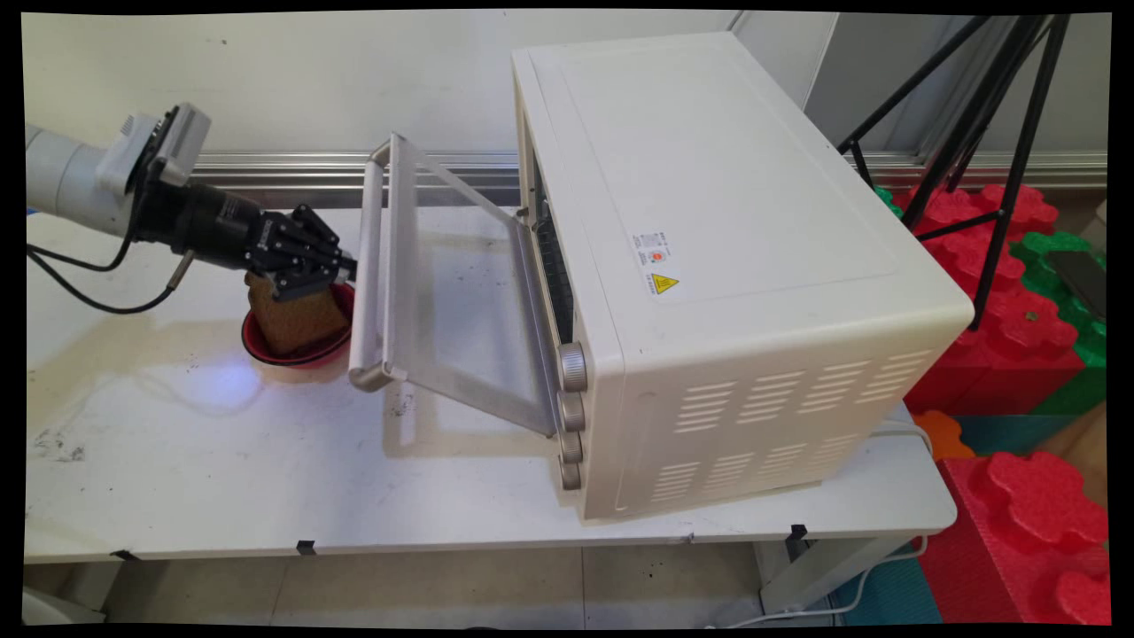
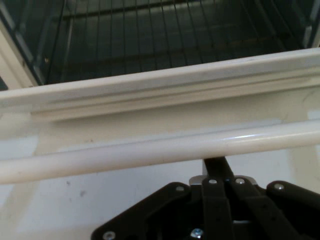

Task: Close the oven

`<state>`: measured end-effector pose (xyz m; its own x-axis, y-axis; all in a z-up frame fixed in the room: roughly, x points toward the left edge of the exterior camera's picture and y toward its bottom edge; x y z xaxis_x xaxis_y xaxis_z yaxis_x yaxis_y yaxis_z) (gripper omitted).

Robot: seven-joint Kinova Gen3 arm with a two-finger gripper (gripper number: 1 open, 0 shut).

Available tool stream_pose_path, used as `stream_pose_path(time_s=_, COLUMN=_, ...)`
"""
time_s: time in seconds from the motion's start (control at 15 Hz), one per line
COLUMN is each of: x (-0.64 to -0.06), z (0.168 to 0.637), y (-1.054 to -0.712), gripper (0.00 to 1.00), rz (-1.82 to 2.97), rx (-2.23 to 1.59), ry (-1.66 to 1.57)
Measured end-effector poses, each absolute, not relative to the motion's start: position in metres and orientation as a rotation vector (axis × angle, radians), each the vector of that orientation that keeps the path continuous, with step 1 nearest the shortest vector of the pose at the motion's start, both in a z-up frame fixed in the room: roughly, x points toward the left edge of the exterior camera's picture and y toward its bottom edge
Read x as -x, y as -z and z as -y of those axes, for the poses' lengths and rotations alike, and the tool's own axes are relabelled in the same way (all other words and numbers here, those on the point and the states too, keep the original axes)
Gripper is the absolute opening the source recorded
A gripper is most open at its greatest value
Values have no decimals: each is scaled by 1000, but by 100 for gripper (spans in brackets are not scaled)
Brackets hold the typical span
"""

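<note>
Pincer point(image 2: 215, 167) w/ fingers together, tips right up under the oven door handle point(image 2: 150, 152). Door edge point(image 2: 165, 82) runs across just beyond; wire rack point(image 2: 150, 35) shows inside the dark oven.

Pale wall point(image 1: 292, 80); black tripod point(image 1: 992, 133); red foam blocks point(image 1: 1028, 523); tiled floor point(image 1: 443, 585)

I see even, bright indoor light over the table point(image 1: 177, 461), with glare patches on its glossy top and a soft shadow under the oven door point(image 1: 452, 292). My hand view is softer, and the oven's inside looks dim.
</note>
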<state>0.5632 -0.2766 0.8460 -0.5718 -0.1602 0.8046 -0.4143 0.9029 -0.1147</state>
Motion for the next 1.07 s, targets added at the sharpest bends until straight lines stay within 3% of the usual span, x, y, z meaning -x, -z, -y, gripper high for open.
stream_pose_path(time_s=1.07, x=-521, z=313, y=-876, gripper=0, rz=2106, rx=-368, ry=-436)
